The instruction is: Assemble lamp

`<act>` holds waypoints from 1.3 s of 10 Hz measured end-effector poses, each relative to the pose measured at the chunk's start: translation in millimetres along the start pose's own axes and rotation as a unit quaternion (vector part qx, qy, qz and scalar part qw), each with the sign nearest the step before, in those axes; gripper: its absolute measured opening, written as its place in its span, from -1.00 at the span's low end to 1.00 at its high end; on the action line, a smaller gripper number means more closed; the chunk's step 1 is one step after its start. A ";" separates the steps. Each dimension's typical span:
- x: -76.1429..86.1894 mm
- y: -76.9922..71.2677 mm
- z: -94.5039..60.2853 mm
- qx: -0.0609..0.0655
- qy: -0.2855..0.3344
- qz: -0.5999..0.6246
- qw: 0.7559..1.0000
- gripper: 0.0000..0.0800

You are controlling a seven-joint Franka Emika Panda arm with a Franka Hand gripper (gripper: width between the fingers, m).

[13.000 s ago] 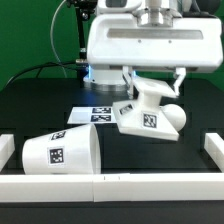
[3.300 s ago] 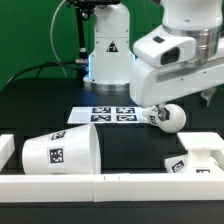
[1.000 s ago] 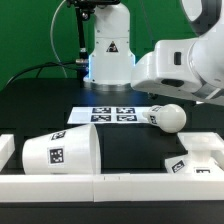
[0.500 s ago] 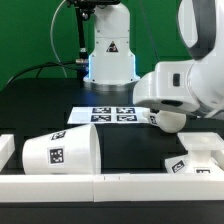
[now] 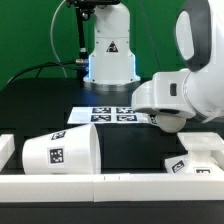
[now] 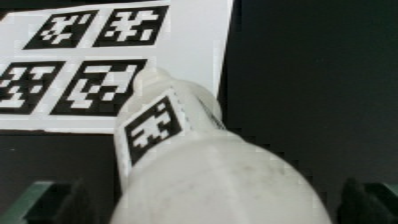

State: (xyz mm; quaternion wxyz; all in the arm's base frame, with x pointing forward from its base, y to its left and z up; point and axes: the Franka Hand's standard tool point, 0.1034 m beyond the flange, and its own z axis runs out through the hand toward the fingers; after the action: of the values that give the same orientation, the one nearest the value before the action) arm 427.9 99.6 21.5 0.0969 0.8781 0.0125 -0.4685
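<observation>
On my wrist feed the bulb (image 6: 205, 160) lies on the black desk with its tagged neck reaching onto the marker board (image 6: 80, 60). The gripper (image 6: 203, 198) has its jaws spread wide, a dark fingertip (image 6: 43, 196) on either side of the round head, and I see no contact. From the exterior view the arm (image 5: 190, 90) hangs low over that spot, right of the desk's middle, the shade (image 5: 60, 150) lies on its side near the desk's near left corner, and the base (image 5: 198, 152) sits by the near right corner.
</observation>
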 end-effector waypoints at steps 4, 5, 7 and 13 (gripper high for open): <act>0.0 -0.1 0.0 0.000 0.000 0.000 1.000 0.43; -1.2 -1.1 -2.7 0.006 -0.001 0.001 1.000 0.43; -16.7 -3.8 -39.7 0.081 -0.005 0.020 0.996 0.43; -51.6 15.5 -114.4 0.188 0.162 0.053 0.967 0.43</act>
State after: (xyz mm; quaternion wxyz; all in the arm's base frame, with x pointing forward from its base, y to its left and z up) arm 494.6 108.7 128.6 -0.0480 0.9441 -0.1068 -0.3081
